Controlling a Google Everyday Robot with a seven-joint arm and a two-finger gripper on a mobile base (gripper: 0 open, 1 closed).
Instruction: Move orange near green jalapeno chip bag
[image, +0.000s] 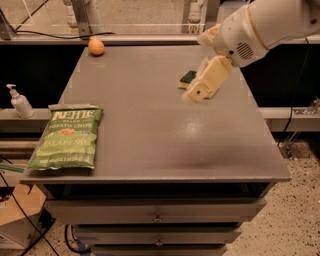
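The orange sits at the far left corner of the grey table. The green jalapeno chip bag lies flat at the table's near left edge, lettering up. My gripper hangs on the cream arm over the table's back right, above the surface, far from both orange and bag. It holds nothing that I can see.
A dark green and yellow sponge lies at the back right, partly hidden behind my gripper. A soap pump bottle stands on a shelf left of the table. Drawers sit below the table front.
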